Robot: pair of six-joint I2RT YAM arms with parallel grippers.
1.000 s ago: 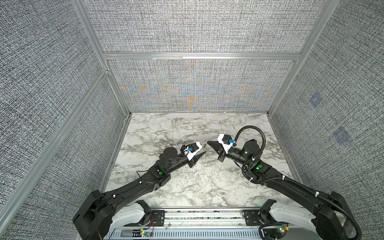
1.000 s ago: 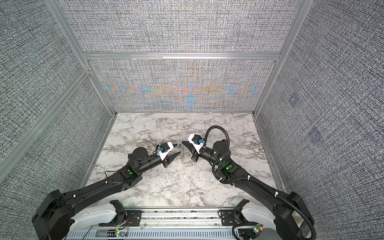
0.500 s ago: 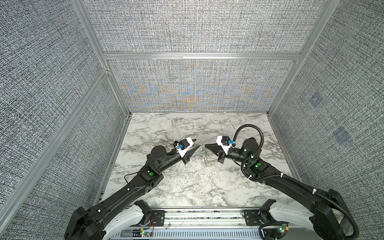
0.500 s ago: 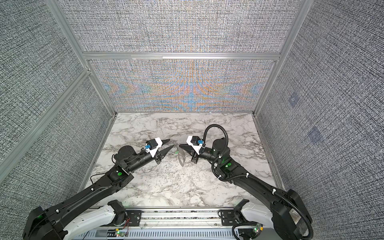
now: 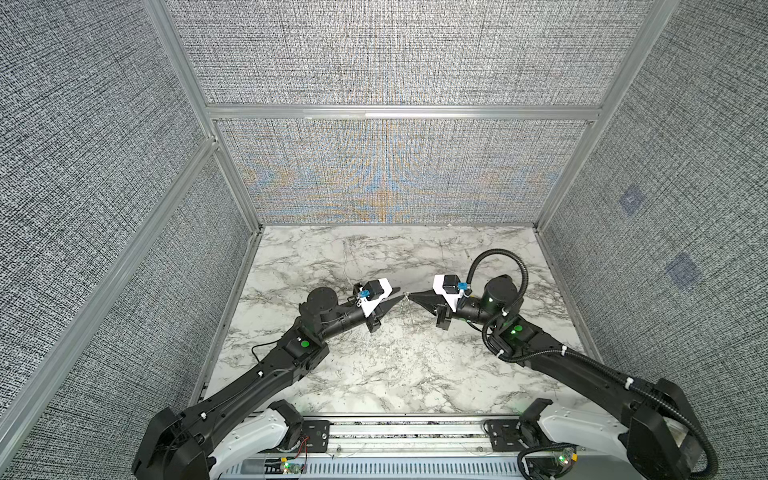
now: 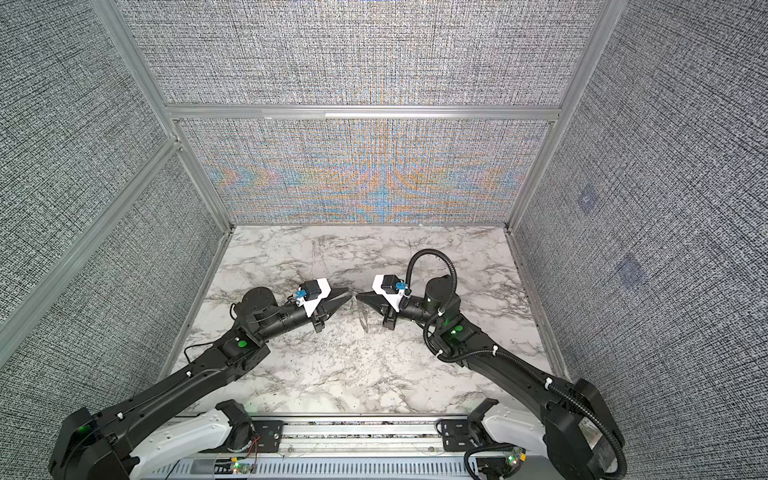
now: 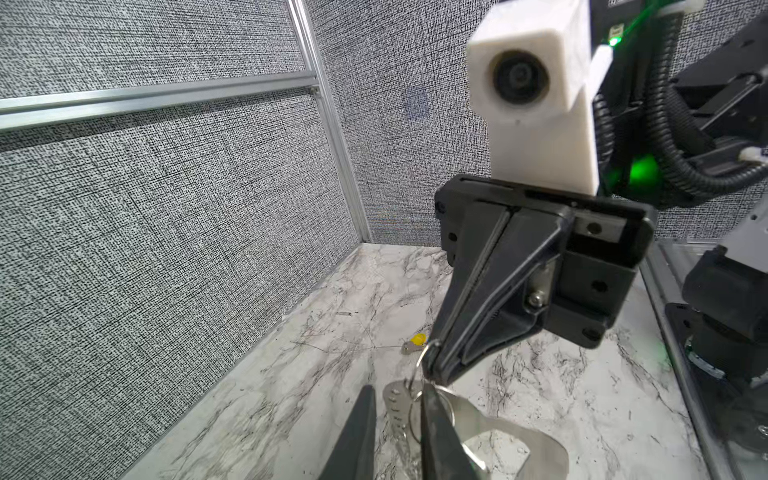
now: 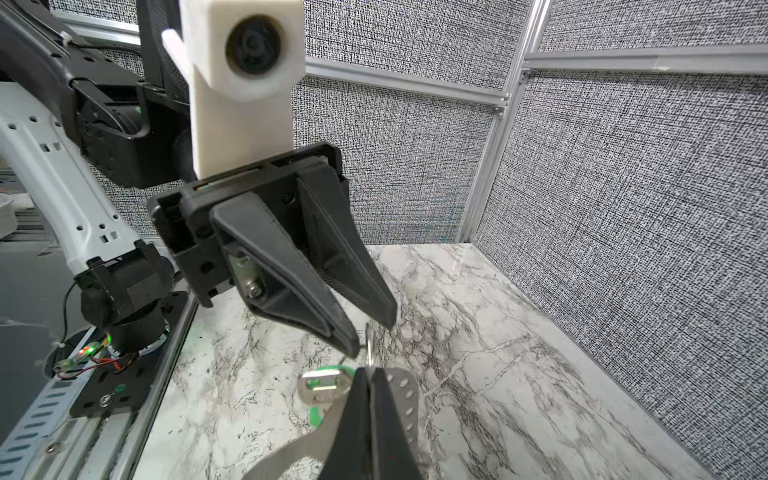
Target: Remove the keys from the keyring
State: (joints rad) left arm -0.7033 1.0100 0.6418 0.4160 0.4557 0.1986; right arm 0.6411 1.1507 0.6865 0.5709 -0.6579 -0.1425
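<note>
Steel keyring (image 8: 401, 390) is pinched tight by the right gripper (image 8: 369, 372); left gripper (image 8: 370, 338) (jaws slightly apart) straddles its wire loop (image 8: 368, 345).

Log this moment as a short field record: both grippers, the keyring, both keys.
left gripper: jaws slightly apart, tips either side of a small wire ring
right gripper: shut on the keyring
keyring: held up off the table, between the two grippers
green-tagged key: close beside the right gripper's tips; link to the keyring not clear
yellow-tagged key: lying on the table, apart from the keyring
</note>
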